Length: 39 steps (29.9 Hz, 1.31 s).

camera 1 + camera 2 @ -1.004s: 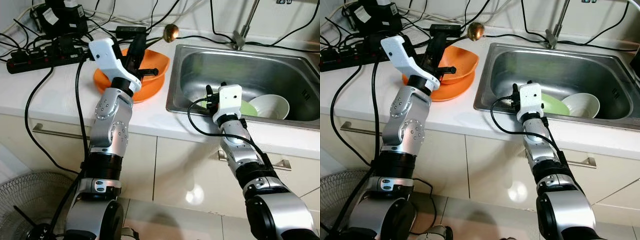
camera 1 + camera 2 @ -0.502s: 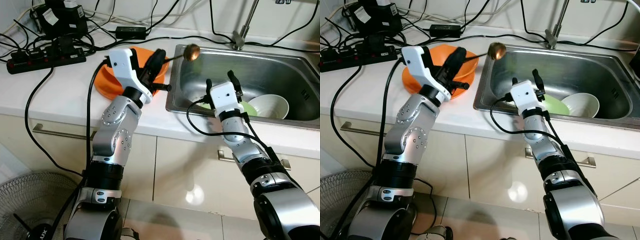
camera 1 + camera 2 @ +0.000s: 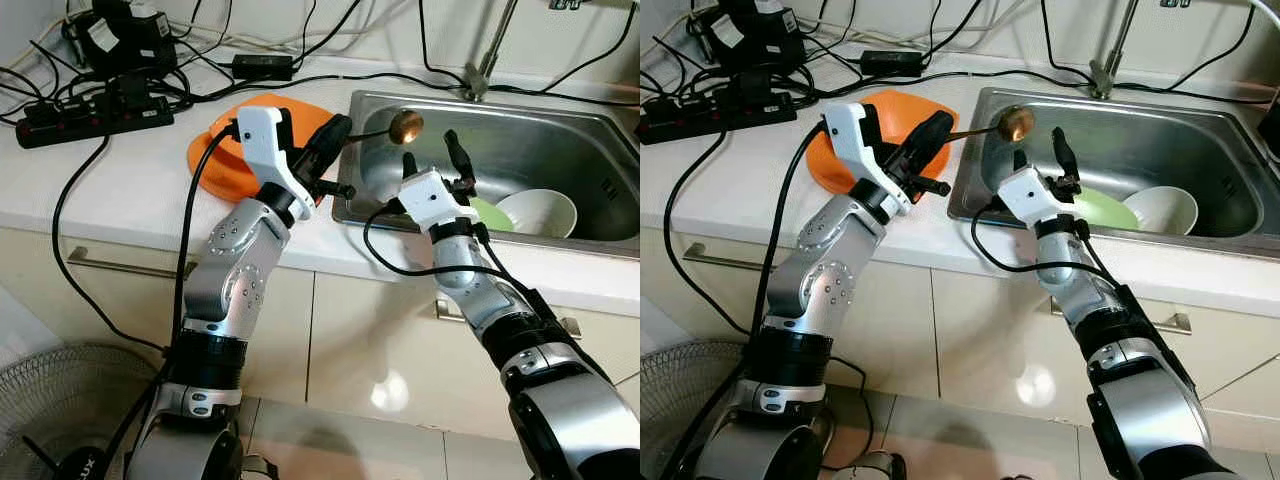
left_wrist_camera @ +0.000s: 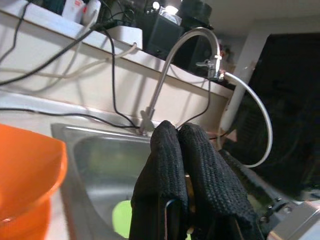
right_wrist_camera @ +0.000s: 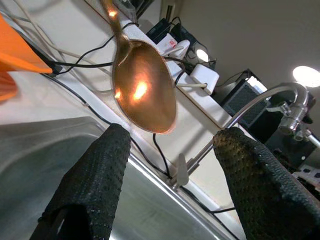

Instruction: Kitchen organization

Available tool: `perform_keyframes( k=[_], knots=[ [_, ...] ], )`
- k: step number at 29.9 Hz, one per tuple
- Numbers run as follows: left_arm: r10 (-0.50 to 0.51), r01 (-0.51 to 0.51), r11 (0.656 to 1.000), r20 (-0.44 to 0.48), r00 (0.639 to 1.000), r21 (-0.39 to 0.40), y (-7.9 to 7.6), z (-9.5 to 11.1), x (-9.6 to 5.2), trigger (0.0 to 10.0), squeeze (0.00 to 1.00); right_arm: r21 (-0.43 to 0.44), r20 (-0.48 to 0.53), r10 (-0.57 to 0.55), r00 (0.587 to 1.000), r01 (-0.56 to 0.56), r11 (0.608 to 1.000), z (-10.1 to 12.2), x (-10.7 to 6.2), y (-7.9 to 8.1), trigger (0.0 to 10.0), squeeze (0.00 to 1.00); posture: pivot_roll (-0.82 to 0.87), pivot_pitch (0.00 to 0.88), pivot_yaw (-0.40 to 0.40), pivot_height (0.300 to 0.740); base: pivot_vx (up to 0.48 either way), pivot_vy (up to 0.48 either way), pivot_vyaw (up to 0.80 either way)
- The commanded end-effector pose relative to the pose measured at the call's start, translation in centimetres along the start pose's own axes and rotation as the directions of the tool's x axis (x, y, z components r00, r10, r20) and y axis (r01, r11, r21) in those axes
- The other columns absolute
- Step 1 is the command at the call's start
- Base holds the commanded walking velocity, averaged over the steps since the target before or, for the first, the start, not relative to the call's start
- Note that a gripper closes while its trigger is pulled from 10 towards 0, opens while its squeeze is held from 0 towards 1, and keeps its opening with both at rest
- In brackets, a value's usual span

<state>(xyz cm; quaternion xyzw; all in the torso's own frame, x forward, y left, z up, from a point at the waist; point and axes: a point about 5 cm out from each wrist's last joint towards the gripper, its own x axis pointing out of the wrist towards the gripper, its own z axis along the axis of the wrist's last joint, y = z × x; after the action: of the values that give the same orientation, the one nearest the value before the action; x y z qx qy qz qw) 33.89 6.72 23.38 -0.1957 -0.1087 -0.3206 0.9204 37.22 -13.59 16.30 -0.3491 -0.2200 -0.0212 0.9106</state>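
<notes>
Spread wide, the right gripper's [image 3: 432, 152] black fingers now point up beneath the bowl of the long copper-coloured metal spoon [image 3: 404, 126], having risen from the green plate [image 3: 489, 214] in the stainless steel sink [image 3: 560, 140]. Clamped on the spoon's handle, the left gripper [image 3: 335, 132] has swung rightward off the orange plastic bowl [image 3: 228, 145], over the sink's rim.

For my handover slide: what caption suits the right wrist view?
Open right gripper raised toward the copper spoon, its bowl beyond the black fingertips, above the sink.
</notes>
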Motion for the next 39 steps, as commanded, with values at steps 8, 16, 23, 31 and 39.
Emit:
perform_keyframes(
  k=[8, 16, 23, 31, 39],
  knots=[
    [-0.003, 0.002, 0.994, -0.005, 1.0, -0.111, 0.0, 0.4, -0.2, 10.0, 0.0, -0.025, 0.023, -0.014, 1.0, 0.015, 1.0, 0.4, 0.4, -0.2, 10.0, 0.0, 0.14, 0.014, 0.011, 0.74, 0.0, 0.0, 0.0],
    [0.013, -0.02, 0.994, -0.065, 0.998, -0.108, 0.4, 0.2, -1.1, 10.0, 0.0, -0.065, 0.036, -0.013, 0.999, 0.015, 0.998, 0.2, 0.3, -0.3, 10.0, 0.0, 0.15, 0.033, 0.013, 0.74, 0.0, 0.0, 0.0],
    [0.011, -0.02, 0.992, -0.077, 0.997, -0.127, 0.3, 0.2, -1.2, 10.0, 0.0, -0.133, 0.071, 0.006, 0.997, 0.004, 0.991, 0.5, 0.3, -0.1, 10.0, 0.0, 0.15, 0.045, 0.015, 0.74, 0.0, 0.0, 0.0],
    [0.002, -0.016, 0.988, -0.091, 0.996, -0.155, 0.1, 0.4, -1.4, 10.0, 0.0, -0.194, 0.104, 0.027, 0.994, -0.006, 0.981, 0.7, 0.1, 0.5, 10.0, 0.0, 0.16, 0.05, 0.018, 0.74, 0.0, 0.0, 0.0],
    [0.014, -0.032, 0.984, -0.104, 0.994, -0.177, 0.1, 0.6, -1.7, 10.0, 0.0, -0.194, 0.105, 0.012, 0.994, 0.008, 0.981, 0.8, 0.1, 0.5, 10.0, 0.0, 0.16, 0.052, 0.023, 0.74, 0.0, 0.0, 0.0]
  ],
)
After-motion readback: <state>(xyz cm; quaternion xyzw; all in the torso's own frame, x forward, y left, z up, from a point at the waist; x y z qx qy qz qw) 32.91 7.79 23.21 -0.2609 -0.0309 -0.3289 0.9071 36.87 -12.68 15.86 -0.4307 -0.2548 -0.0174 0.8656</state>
